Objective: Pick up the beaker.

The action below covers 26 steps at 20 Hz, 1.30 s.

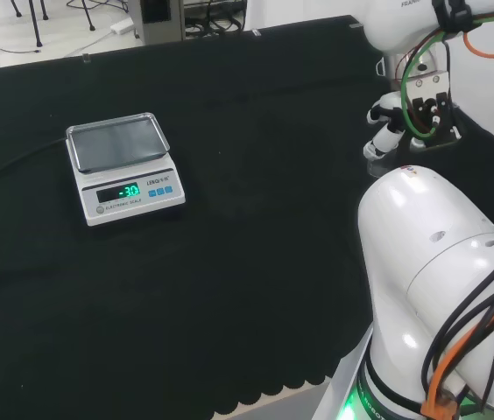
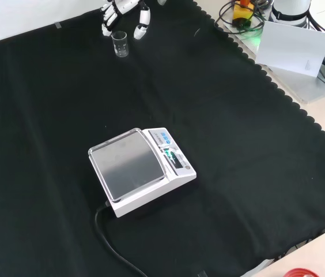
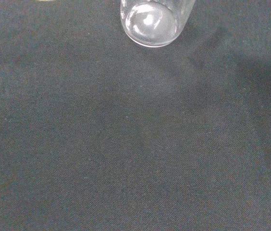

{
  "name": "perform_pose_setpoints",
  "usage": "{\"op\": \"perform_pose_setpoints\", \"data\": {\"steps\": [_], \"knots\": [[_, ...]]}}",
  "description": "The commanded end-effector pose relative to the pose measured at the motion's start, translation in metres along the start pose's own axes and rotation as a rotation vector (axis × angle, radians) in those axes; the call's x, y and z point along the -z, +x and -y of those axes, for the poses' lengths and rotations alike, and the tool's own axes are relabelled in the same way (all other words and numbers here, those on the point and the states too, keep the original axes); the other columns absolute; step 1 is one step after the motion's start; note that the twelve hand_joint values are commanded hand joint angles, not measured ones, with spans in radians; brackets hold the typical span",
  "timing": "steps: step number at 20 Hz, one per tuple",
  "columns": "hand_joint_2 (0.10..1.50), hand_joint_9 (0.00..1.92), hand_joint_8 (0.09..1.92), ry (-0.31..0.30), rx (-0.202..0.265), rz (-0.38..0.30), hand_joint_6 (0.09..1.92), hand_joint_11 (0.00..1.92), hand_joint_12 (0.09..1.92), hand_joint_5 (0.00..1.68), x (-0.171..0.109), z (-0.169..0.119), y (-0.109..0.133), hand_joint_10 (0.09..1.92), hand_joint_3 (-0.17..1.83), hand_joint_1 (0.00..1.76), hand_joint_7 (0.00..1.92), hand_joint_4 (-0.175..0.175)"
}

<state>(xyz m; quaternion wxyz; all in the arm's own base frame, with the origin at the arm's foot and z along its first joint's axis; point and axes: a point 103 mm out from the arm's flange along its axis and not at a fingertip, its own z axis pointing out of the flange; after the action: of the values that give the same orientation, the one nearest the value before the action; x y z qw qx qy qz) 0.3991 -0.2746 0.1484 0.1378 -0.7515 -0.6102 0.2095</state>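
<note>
Stood near the middle of the black cloth (image 2: 254, 150) in the front view: a white electronic scale (image 2: 142, 170) with a bare metal pan and a lit green display, its black cable (image 2: 113, 245) trailing off toward the near edge. In the head view, same scale (image 1: 123, 168) sat left of centre, well apart from the white arm links at the right. Lay beyond the cloth's scalloped right edge in the front view: a white sheet (image 2: 292, 47) and a tangle of cables. Nothing stood between scale and glassware.

Stood upright at the far top-left of the front view: a small clear beaker (image 2: 120, 44), long axis vertical, mouth upward, well apart from the scale. Seen from the wrist camera as a round glass base (image 3: 151, 21) on the cloth, seemingly empty.

Hovered just above and beside the beaker in the front view: the hand (image 2: 122, 12), fingers spread apart and pointing downward on either side, not closed on the glass; contact could not be told.
</note>
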Motion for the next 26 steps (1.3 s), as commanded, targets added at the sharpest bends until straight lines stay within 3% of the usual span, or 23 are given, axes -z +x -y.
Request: {"op": "perform_pose_setpoints", "data": {"steps": [1, 20, 26], "knots": [[0.73, 0.26, 0.67, 0.015, 0.002, -0.012, 0.18, 0.01, 1.46, 0.32, -0.007, -0.009, -0.008, 0.84, 0.5, 0.68, 0.12, -0.02], [0.74, 0.3, 0.67, 0.058, 0.009, -0.006, 0.17, 0.04, 1.45, 0.37, -0.027, -0.028, -0.005, 0.83, 0.5, 0.69, 0.16, -0.025], [0.75, 0.47, 0.68, 0.032, 0.016, 0.022, 0.36, 0.11, 1.42, 0.45, -0.022, -0.03, 0.001, 0.77, 0.5, 0.74, 0.33, -0.039]]}}
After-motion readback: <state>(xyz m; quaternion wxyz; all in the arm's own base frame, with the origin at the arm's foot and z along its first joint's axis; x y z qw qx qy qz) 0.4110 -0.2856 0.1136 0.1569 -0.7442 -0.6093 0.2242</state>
